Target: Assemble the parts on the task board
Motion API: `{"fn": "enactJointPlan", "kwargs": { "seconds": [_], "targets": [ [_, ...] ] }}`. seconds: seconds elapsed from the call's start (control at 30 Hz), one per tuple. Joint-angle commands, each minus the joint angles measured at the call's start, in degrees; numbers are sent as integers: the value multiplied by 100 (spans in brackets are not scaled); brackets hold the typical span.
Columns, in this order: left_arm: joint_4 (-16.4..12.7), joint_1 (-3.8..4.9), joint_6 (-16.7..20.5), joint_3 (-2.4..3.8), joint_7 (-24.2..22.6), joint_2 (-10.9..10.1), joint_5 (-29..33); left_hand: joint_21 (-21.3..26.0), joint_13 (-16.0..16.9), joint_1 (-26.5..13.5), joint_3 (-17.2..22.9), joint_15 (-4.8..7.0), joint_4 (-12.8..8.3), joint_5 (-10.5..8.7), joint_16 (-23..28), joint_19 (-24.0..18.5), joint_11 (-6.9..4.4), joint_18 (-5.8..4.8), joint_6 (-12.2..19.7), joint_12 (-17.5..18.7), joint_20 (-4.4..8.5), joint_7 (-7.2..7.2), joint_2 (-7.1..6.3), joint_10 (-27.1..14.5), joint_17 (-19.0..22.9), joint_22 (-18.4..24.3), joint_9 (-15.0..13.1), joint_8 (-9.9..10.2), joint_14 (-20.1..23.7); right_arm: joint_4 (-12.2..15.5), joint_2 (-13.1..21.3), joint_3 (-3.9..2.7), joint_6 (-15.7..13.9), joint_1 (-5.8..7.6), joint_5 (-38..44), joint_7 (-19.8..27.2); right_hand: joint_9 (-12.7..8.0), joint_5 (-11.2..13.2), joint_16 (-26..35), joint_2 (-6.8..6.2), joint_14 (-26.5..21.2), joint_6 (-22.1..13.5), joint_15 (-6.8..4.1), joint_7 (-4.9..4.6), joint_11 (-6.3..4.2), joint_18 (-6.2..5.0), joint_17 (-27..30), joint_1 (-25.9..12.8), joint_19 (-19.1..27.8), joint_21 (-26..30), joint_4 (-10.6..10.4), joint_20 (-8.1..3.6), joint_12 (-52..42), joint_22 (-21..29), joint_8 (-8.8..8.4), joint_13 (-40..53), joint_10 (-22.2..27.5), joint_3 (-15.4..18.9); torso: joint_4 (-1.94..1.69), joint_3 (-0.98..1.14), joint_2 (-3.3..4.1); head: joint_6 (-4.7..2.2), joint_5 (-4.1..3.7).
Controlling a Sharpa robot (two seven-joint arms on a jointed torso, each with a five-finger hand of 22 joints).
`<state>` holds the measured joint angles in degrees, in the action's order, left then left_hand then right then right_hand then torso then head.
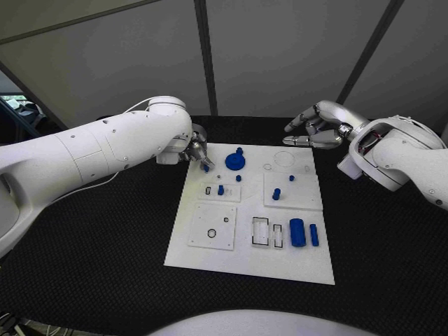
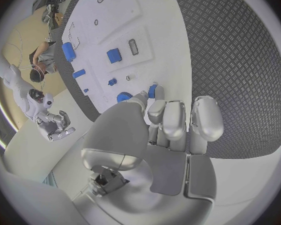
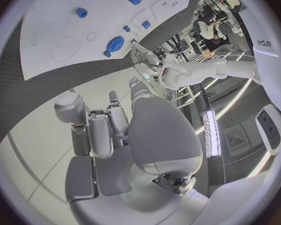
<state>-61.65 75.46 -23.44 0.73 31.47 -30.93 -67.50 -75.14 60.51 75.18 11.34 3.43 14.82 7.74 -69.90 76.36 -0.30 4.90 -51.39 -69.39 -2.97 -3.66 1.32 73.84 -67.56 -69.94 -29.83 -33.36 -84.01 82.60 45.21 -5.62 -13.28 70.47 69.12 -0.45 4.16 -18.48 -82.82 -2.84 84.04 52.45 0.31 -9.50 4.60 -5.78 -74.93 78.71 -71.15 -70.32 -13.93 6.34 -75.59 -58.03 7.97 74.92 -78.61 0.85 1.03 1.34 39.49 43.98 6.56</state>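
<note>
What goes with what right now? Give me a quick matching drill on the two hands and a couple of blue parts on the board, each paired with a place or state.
Things:
1. left hand
2. right hand
3. round blue gear-like part
4. large blue cylinder

Places or states:
A. lying near the task board's near right corner
B. raised beyond the board's far right corner, holding nothing
C. at the board's far left corner, fingertips at a small blue part
D. standing near the board's far edge, just right of the left hand

Pairs: 1-C, 2-B, 3-D, 4-A
</note>
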Motion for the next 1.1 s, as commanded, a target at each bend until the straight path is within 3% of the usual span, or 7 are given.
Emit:
{"fn": "enactJointPlan", "kwargs": {
  "seconds": [0.03, 0.17, 0.47, 0.6, 0.9, 1.1],
  "targets": [
    [-7, 3, 29, 2, -26, 3, 3, -16, -13, 206, 279, 48, -96, 31, -20, 14, -37, 11, 58, 23, 35, 20, 57, 4, 4, -11, 8, -27, -69, 7, 3, -3, 26, 10, 13, 27, 4, -38, 34, 20, 328, -30, -25, 14, -18, -85, -385, 27, 22, 19, -35, -3, -19, 3, 37, 142, 28, 1, 2, 0, 2, 11, -4],
    [-18, 2, 130, 2, -81, -5, 11, -14, -40, 363, 860, 36, -226, 33, -21, 19, -30, 8, 112, 50, 35, -1, 36, -2, 4, -31, -12, -82, -71, 4, 4, -3, 27, 10, 13, 25, 4, -38, 34, 20, 328, -30, -25, 14, -18, -85, -385, 27, 22, 19, -35, -3, -19, 3, 37, 142, 28, 1, 2, -1, 1, 15, -5],
    [-282, 1, 462, 5, -116, -223, 254, 23, -93, -9, 1922, 35, -333, 25, -33, 9, -31, 14, 190, 68, 25, 11, -308, 15, -4, -38, -166, -366, -76, 0, 28, -2, 67, 10, 13, 8, 4, -41, 36, 22, 329, -25, -26, 16, -19, -84, -386, 30, 19, 18, -39, -3, -30, 0, 42, 150, 20, 6, -11, -5, -7, 21, 6],
    [-571, 1, 604, 7, -72, -436, 296, 19, -92, -128, 2137, 42, -381, 21, -51, 21, -33, 12, 202, 60, 30, 16, -374, 32, -21, -56, -203, -438, -86, -3, 45, -2, 86, 10, 13, -1, 6, -63, 39, 29, 328, -16, -28, 19, -22, -83, -383, 42, 15, 18, -39, -4, -33, -4, 49, 151, 17, 6, -15, 6, -17, 25, 32],
    [-1452, -27, 1171, 1, 140, -1043, 535, -25, -51, -375, 2547, 60, -513, 15, -107, 82, -57, -4, 207, 11, 45, 41, -508, 98, -75, -140, -272, -586, -116, -15, 64, -1, 64, 10, 13, 21, 7, -75, 46, 30, 326, -13, -29, 20, -23, -84, -373, 48, 15, 20, -39, -5, -32, -1, 52, 149, 18, 8, -47, 7, -43, 33, 44],
    [-2026, -145, 1643, -7, 220, -1421, 590, -83, -4, -462, 2725, 77, -593, 13, -122, 145, -79, -23, 191, -33, 60, 63, -596, 156, -90, -222, -298, -651, -126, -25, 63, 0, 53, 9, 13, 31, 7, -75, 46, 30, 326, -13, -29, 20, -23, -84, -373, 48, 15, 20, -39, -5, -32, -1, 52, 149, 18, 8, -77, 16, -65, 73, 52]
  ]
}}
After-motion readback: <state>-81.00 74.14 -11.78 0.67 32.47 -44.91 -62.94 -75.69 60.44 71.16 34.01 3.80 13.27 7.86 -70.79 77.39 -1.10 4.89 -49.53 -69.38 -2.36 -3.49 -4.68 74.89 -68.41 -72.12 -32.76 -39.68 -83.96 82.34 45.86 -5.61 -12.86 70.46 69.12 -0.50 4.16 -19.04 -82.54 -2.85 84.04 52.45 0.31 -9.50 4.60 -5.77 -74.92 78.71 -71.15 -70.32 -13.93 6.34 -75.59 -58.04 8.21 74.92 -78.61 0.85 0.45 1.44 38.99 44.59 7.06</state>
